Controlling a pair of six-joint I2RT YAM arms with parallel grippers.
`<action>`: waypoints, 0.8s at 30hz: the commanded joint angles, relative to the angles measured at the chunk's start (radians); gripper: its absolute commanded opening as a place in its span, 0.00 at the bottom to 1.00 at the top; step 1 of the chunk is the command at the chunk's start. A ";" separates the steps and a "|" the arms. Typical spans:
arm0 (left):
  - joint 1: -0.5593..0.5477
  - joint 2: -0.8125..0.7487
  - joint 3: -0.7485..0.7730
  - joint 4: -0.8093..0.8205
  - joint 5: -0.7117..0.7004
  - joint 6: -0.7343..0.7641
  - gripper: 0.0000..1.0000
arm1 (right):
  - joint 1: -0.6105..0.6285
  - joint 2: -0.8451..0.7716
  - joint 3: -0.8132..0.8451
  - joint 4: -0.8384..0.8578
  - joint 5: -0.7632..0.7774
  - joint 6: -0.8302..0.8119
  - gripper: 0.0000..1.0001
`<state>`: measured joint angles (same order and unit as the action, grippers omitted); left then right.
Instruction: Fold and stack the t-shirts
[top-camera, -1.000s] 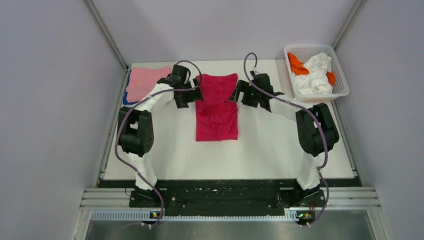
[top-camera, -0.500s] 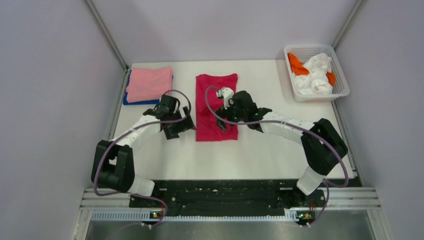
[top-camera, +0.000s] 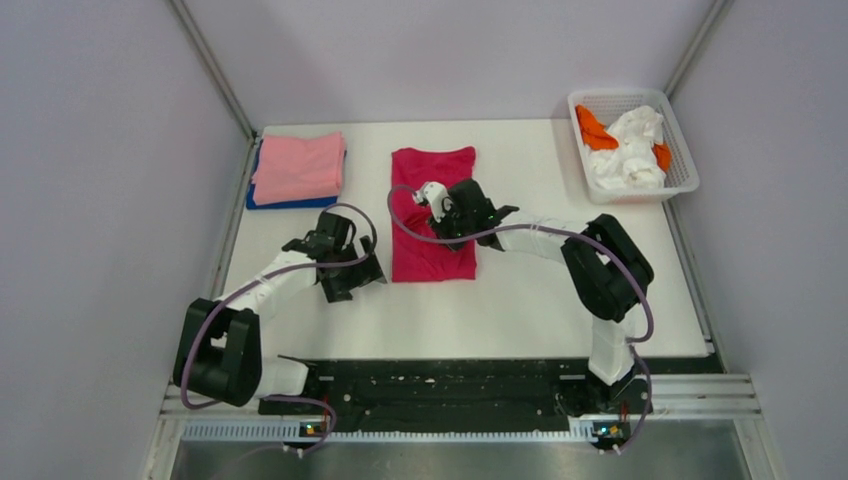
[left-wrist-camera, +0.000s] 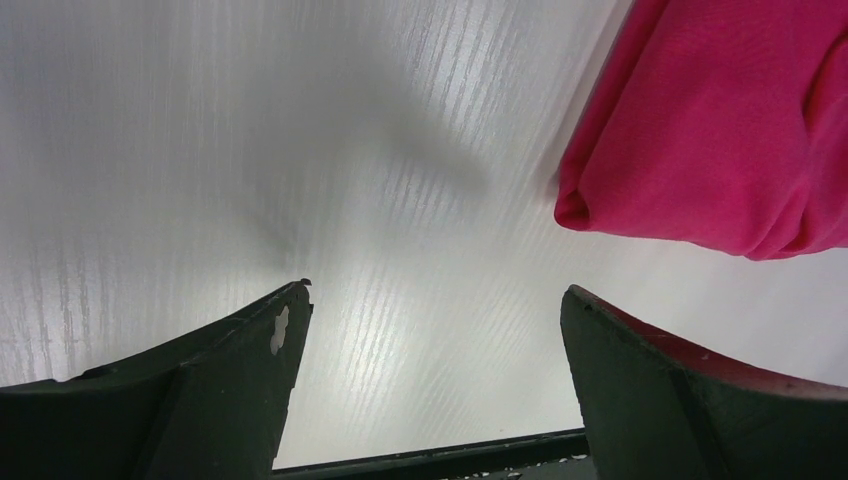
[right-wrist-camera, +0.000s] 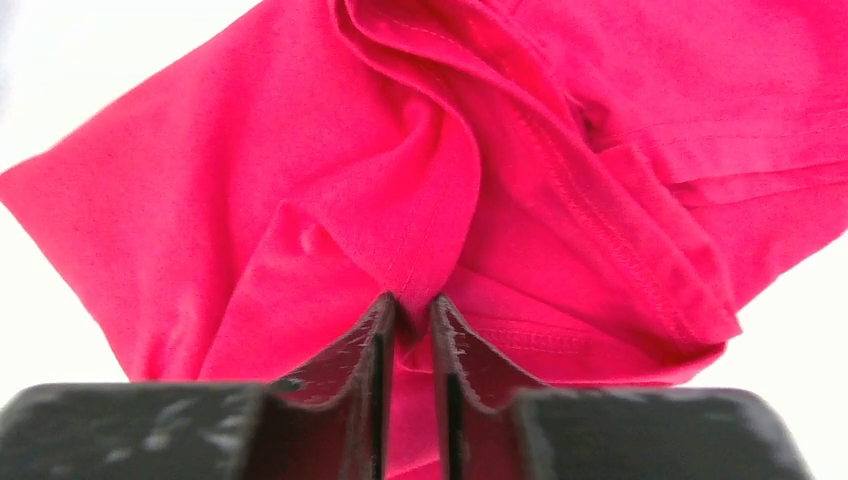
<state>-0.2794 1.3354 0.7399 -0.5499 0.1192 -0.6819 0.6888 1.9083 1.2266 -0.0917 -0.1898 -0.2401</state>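
The crimson t-shirt lies on the white table at the middle of the overhead view, slightly above centre. It forms a tall rectangle. Its upper part is flat, and its lower part is folded over and rumpled. In the right wrist view, this shirt fills most of the frame with creases, a stitched hem and a raised ridge of cloth.

The right gripper sits on the rumpled lower part. Its arm reaches in from the right side of the frame. Its two dark fingers are pressed almost together, and the gripper pinches that ridge of crimson cloth between them.

The left gripper is just beside the shirt's lower left corner, over bare table. In the left wrist view its jaws are spread wide. Only white tabletop shows between them, and a rounded folded edge of the crimson shirt shows at the upper right, apart from both fingers.

The pink t-shirt lies folded in the upper left of the overhead view. It rests on the blue t-shirt, which shows only as a thin edge along the pink one's left and lower sides. This stack is well apart from the crimson shirt.

A white mesh basket stands in the upper right corner of the table. It holds bunched white cloth and orange cloth.
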 joint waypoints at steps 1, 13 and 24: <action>-0.001 -0.008 0.014 0.030 0.008 -0.004 0.99 | -0.003 0.009 0.075 0.022 0.053 -0.034 0.13; -0.001 0.011 0.026 0.045 0.046 0.010 0.99 | -0.004 0.138 0.270 -0.015 0.323 -0.145 0.18; -0.004 0.009 0.006 0.119 0.149 0.005 0.99 | -0.003 -0.073 0.116 0.111 0.522 -0.009 0.95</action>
<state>-0.2794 1.3399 0.7399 -0.5114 0.2020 -0.6807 0.6888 2.0117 1.4166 -0.0593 0.2256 -0.3325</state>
